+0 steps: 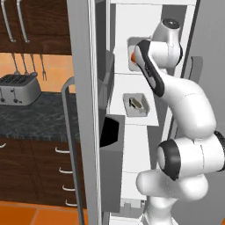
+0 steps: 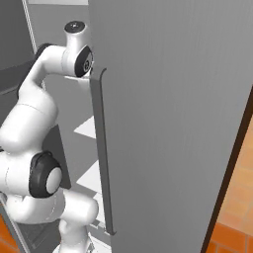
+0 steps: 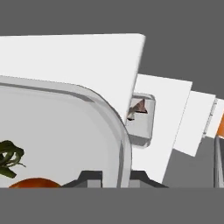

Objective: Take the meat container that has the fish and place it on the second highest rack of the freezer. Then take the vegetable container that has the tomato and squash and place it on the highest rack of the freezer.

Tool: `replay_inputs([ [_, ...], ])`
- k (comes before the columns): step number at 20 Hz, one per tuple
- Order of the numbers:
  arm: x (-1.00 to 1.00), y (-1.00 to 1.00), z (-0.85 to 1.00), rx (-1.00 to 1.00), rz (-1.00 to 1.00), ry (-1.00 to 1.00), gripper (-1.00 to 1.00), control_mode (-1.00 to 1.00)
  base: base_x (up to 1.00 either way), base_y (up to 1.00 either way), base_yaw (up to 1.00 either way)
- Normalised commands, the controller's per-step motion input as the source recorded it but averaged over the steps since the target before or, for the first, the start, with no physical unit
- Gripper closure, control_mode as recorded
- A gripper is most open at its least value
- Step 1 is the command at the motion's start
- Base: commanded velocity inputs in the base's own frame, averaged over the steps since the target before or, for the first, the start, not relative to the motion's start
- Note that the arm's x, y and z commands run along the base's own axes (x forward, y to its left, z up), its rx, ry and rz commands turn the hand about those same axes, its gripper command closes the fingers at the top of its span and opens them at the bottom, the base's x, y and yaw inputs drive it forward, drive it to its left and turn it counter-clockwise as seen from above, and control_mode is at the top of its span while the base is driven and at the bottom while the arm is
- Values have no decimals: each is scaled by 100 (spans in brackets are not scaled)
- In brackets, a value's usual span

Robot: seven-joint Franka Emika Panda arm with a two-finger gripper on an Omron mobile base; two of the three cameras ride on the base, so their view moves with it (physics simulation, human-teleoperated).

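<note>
the pincer (image 3: 112, 177) is pinched tight on the thin rim of the vegetable container (image 3: 65, 131), up at the freezer's (image 1: 132, 26) top shelf; it looks light, stiff and slippery.

Flat even rendered light, soft shadows
</note>
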Motion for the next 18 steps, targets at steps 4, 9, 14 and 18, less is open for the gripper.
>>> replay_inputs([
  [4, 55, -2, -7, 0, 0, 0, 100, -100, 0, 0, 0],
  [9, 44, -5, -30, 0, 0, 0, 100, -100, 0, 0, 0],
  [14, 53, -4, -2, 0, 0, -1, 100, -100, 0, 0, 0],
  [18, 0, 0, 0, 0, 0, -1, 100, -100, 0, 0, 0],
])
